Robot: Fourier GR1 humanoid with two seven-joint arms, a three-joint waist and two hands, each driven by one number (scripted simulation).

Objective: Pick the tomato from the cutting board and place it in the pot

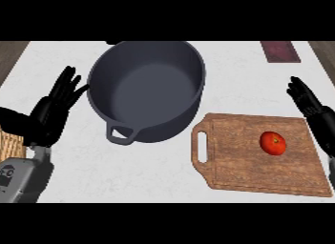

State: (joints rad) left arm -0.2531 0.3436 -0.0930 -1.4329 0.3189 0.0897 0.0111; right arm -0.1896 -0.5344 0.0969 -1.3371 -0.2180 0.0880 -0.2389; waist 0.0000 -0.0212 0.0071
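I see the round red tomato (273, 142) lying on the grained wooden cutting board (233, 164), right of the oval dark-grey pot (146, 90) on my white marbled bench (233, 86). My right hand (316, 116) and left hand (48, 114) hold nothing, fingers straight.

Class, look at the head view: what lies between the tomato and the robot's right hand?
Only bare cutting board surface. In the head view the tomato sits on the board, and the open right hand hovers at its right edge, nothing between them.
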